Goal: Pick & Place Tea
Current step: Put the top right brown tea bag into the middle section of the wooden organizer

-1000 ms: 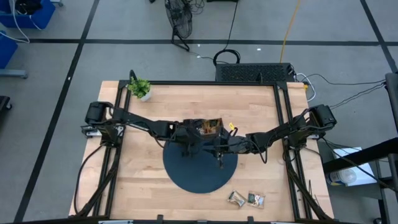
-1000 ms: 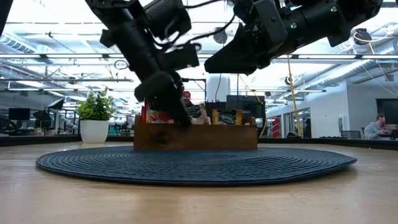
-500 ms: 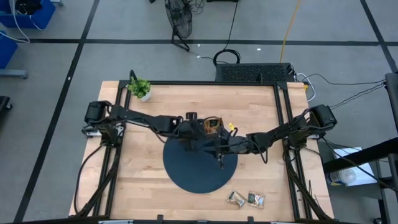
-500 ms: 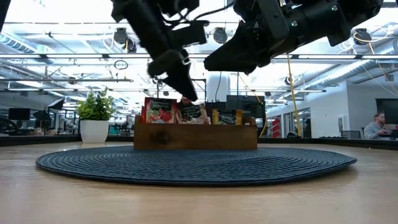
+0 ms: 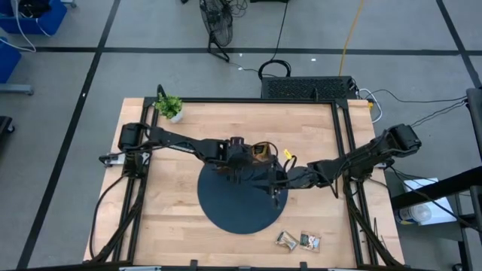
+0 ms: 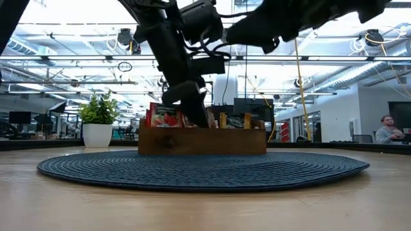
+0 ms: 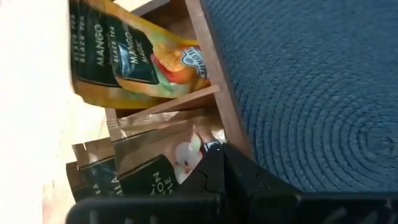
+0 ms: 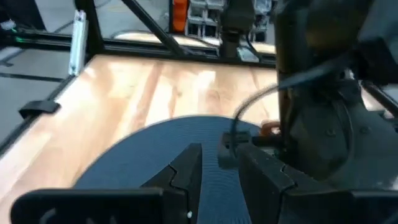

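I had the left gripper (image 6: pixel 196 112) down at the wooden tray (image 6: pixel 202 141), its fingers pressed fully together with nothing between them, right over the middle compartment. The tray, a plain brown box with thin dividers, sat at the far edge of the round, ribbed dark-blue mat (image 5: pixel 242 199). Tea sachets (image 6: pixel 168 115) stood upright inside it, flat glossy squares: red ones at one end, orange mango ones (image 7: pixel 134 53) in the end slot, beige-and-dark-green ones (image 7: pixel 146 177) just beside my fingertips. Two more sachets (image 5: pixel 298 241) lay flat on the pale plank tabletop (image 5: pixel 166 218), close to the mat. My right gripper (image 5: pixel 276 197) hung above the mat, fingers partly apart, holding nothing. A small potted plant (image 5: pixel 169 106) stood at the far left corner.
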Available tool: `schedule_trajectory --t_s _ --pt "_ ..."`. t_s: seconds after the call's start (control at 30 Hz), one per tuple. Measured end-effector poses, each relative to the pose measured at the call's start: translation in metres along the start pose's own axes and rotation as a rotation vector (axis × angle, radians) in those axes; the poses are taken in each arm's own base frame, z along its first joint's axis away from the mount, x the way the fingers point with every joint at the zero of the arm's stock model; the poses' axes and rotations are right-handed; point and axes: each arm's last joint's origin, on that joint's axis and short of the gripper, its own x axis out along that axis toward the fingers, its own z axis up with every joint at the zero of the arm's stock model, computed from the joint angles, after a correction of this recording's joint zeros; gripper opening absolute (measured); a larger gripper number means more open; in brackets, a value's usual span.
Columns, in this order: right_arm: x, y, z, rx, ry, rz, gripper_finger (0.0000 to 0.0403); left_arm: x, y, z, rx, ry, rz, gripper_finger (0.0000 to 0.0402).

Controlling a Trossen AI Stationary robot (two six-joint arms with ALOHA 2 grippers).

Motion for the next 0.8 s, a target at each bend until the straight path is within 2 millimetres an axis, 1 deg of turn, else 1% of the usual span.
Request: schedule_trajectory --t_s 0.17,0.4,0.6,0.7,0.8 --pt "0.0 0.002 -0.001 -0.013 0.01 0.005 0.0089 0.005 -0.001 -0.001 -0.001 0.01 -0.009 0.0001" --pt "0.0 0.002 -0.001 -0.005 0.009 0.005 0.0089 0.005 -0.002 -0.002 -0.004 0.018 -0.023 0.0001" --pt "0.0 0.002 -0.001 -0.001 0.011 0.004 0.0089 0.021 -0.009 -0.008 -0.041 0.057 -0.122 0.0001" --pt "0.0 0.001 -0.001 -0.001 0.01 0.004 0.0089 0.028 -0.015 -0.01 -0.043 0.078 -0.132 0.0001" --pt "0.0 0.002 -0.001 -0.001 0.01 0.005 0.0089 0.029 -0.018 -0.01 -0.049 0.089 -0.101 0.0001"
